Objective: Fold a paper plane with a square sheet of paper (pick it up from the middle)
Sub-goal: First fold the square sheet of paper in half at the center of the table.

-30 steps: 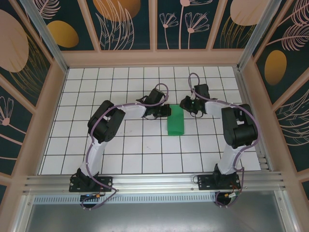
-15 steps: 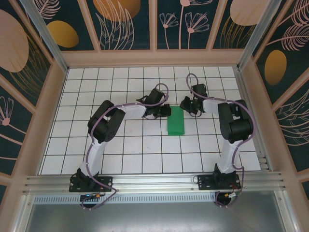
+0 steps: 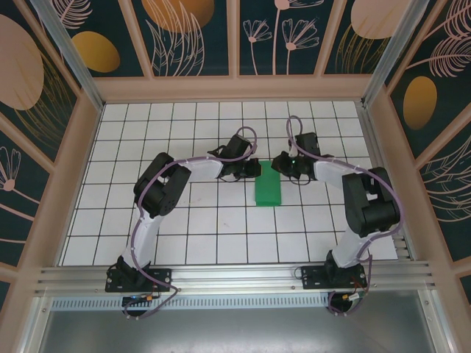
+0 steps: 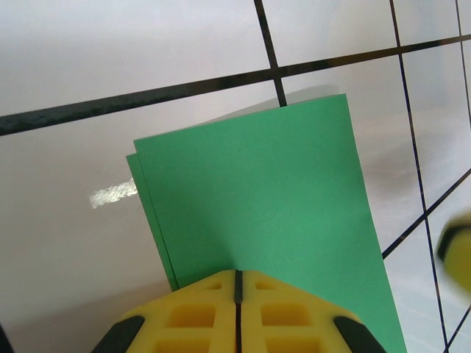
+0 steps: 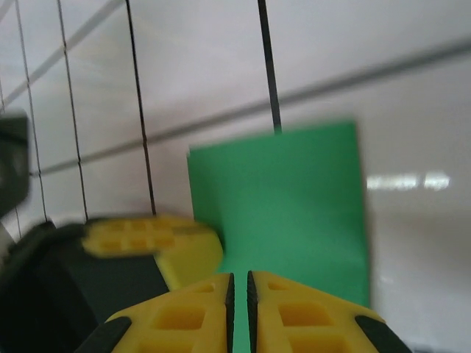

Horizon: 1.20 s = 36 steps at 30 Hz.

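Observation:
The square sheet of paper [image 3: 268, 184] lies folded into a narrow bright green rectangle on the tiled table, its two layers slightly offset along one long edge [image 4: 257, 191]. My left gripper [image 3: 255, 169] is shut, and its yellow tips [image 4: 237, 273] rest over the paper's left edge. My right gripper [image 3: 279, 163] hovers at the paper's far right corner. Its jaws [image 5: 240, 276] are open by a thin slit with nothing between them, and the green paper [image 5: 294, 198] spreads out below. The left fingers [image 5: 154, 235] show at that view's left.
The white grid table [image 3: 221, 228] stretches toward the arms' bases. Wooden walls [image 3: 235, 88] fence in the back and both sides. The right arm's elbow [image 3: 372, 202] hangs over the table's right part.
The right arm's elbow has swung out to the right and nearer, and its gripper has edged left toward the paper. The left arm and the paper have stayed still.

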Tool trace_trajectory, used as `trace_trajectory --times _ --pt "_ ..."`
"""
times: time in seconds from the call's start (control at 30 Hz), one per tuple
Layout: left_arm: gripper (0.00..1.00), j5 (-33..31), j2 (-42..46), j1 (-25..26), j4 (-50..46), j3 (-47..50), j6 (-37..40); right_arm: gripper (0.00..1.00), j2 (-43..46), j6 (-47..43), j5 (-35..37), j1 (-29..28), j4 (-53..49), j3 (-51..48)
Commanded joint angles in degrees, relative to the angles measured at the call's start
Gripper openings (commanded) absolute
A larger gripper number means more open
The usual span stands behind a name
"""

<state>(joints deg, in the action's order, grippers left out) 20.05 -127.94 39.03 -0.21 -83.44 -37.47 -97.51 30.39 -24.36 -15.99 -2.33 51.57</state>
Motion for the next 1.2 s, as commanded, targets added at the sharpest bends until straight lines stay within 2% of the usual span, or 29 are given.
trace_trajectory --times 0.0,0.1,0.3,0.4,0.6,0.8,1.03,1.17 --pt "0.09 -9.33 -6.45 -0.89 -9.28 2.49 2.05 0.15 2.73 -0.17 -2.89 -1.6 -2.25 -4.49" --pt "0.09 -9.34 -6.45 -0.8 -9.11 2.5 1.97 0.15 3.53 0.15 -1.9 -1.98 -2.98 -7.13" --pt "0.09 -9.32 -6.53 -0.88 -8.85 2.67 1.88 0.15 3.16 0.56 4.48 -2.01 -3.82 -11.55" --pt "0.09 -9.24 -6.62 -0.86 -8.85 2.67 1.88 0.15 3.06 -0.06 4.49 -2.02 -4.51 -11.35" --pt "0.09 -9.55 -6.45 -0.88 -8.85 2.84 1.7 0.15 10.74 -0.51 1.85 -3.14 -7.11 -9.99" --pt "0.09 -9.44 -6.43 -0.8 -8.58 2.71 1.52 0.15 11.67 0.66 1.33 -3.74 -7.49 -14.72" --pt "0.09 -9.42 -6.48 -0.84 -8.49 2.75 1.56 0.15 11.76 1.95 3.5 -3.7 -8.13 -19.47" --pt "0.09 -9.43 -6.52 -0.8 -8.25 3.01 1.53 0.15 12.91 1.0 5.9 -2.83 -13.3 -18.93"
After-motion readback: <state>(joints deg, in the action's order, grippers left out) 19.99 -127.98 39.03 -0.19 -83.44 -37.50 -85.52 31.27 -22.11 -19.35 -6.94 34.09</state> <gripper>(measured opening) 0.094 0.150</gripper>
